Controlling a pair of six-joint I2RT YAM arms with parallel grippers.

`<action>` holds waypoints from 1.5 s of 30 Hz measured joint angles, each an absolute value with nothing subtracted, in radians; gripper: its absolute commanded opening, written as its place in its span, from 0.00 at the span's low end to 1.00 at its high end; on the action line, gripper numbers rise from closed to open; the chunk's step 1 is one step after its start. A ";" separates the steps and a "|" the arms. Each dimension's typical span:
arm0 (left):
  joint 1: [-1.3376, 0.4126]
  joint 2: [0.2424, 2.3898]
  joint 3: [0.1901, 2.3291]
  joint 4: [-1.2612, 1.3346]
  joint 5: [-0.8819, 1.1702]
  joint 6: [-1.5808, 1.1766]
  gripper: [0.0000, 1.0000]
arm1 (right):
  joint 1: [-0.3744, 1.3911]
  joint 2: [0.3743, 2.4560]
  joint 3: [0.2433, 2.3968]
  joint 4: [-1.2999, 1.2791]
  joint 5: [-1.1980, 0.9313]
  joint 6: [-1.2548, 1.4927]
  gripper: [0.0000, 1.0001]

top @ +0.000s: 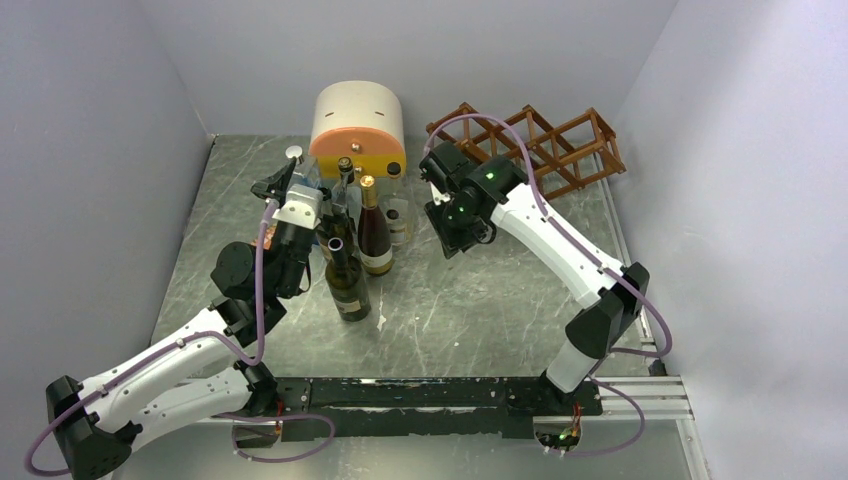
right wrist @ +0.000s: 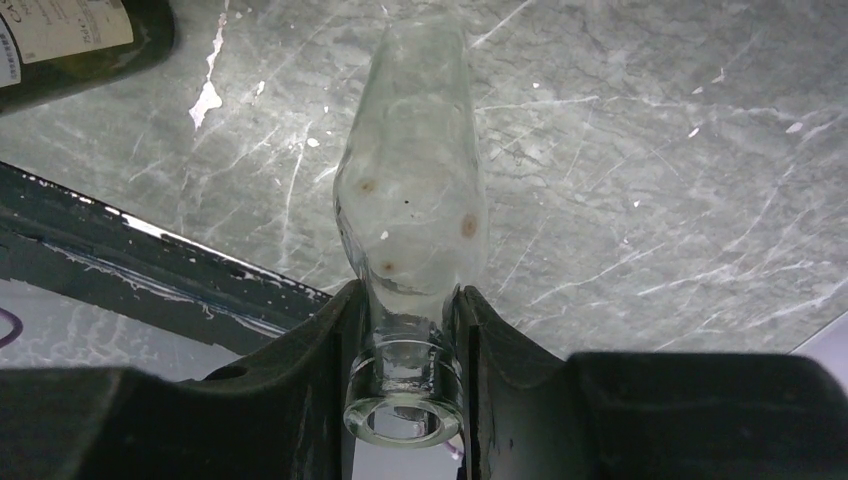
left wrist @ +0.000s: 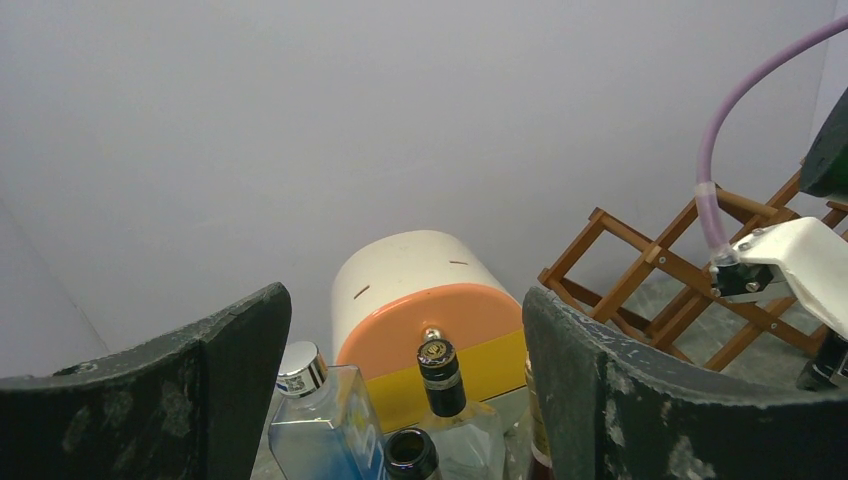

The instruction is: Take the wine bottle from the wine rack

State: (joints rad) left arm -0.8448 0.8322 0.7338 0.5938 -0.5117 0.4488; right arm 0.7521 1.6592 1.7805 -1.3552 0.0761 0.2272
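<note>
Right wrist view: the right pincer pinches the neck of a clear wine bottle over the counter, already off the wine rack at far right. The next move is probably setting it down gently. The left pincer hangs spread.

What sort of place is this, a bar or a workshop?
Most likely a robot test cell, not a bar: two robot arms bolted to a grey table, plain walls boxing it in, bottles and a wine rack on it.
</note>
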 measured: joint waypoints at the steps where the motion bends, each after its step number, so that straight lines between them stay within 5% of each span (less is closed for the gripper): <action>1: -0.845 0.832 0.734 0.594 -0.512 0.449 0.89 | 0.753 1.665 1.787 -1.357 0.077 0.227 0.18; 15: -0.845 0.832 0.734 0.593 -0.511 0.448 0.89 | 0.777 1.750 1.840 -1.357 0.109 0.215 0.56; 37: -0.845 0.840 0.734 0.593 -0.511 0.448 0.89 | 0.786 1.747 1.845 -1.351 0.140 0.200 0.70; 45: -0.845 0.841 0.734 0.588 -0.510 0.448 0.89 | 0.786 1.689 1.818 -1.316 0.152 0.200 0.83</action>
State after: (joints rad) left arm -0.8448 0.8410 0.7338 0.5884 -0.5098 0.4480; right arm 0.7860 1.6890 1.8179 -1.3159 0.1520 0.2005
